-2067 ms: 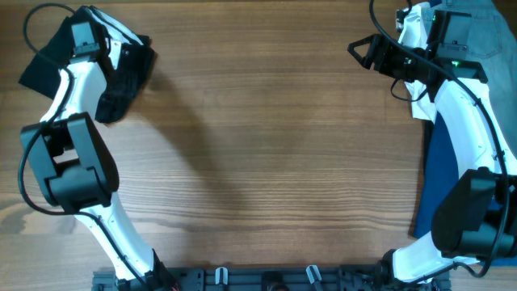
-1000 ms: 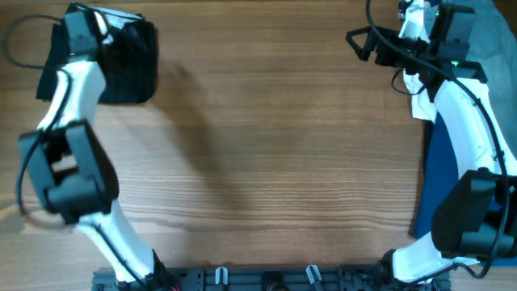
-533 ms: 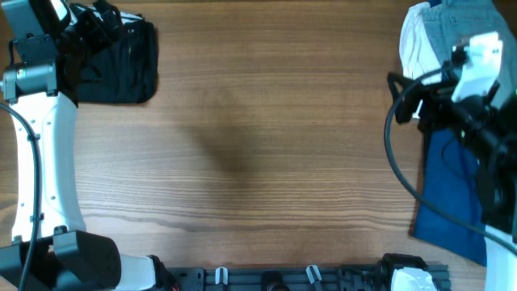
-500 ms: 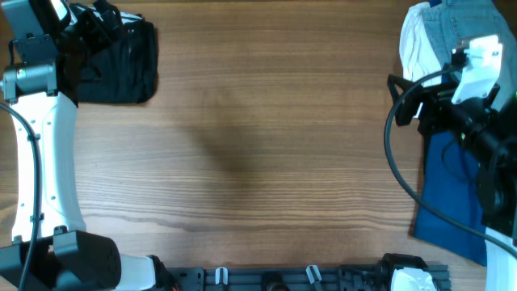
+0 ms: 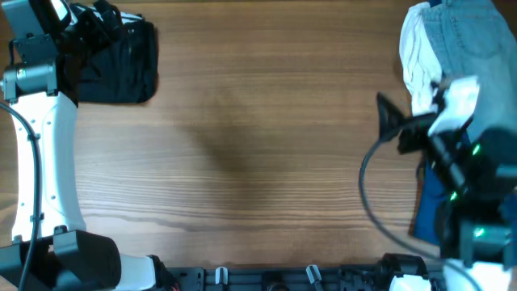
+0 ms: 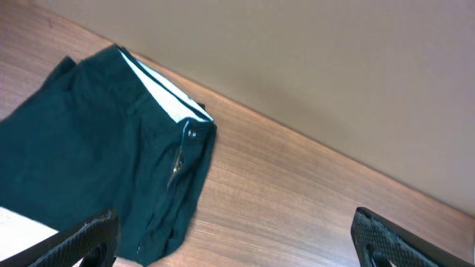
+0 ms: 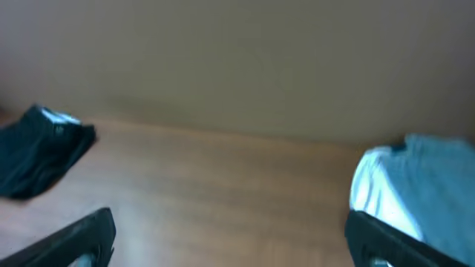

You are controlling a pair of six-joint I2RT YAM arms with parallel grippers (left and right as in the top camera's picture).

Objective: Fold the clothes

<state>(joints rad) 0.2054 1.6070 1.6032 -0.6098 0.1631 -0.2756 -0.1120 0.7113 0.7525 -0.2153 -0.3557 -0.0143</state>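
The black garment lies folded into a compact rectangle at the table's far left corner. In the left wrist view it shows its whitish lining at the waistband. It also shows far off in the right wrist view. My left gripper hovers open and empty above its far edge; in the left wrist view the fingers are spread wide. My right gripper is open and empty at the right side, away from the garment; the right wrist view is blurred.
A light-blue denim piece with a white lining lies at the far right corner and shows in the right wrist view. A bright blue cloth lies under the right arm at the right edge. A rack runs along the front edge.
The right arm has drawn back toward the front, its gripper moving up. The left arm and the black garment have stayed still since half a second ago.
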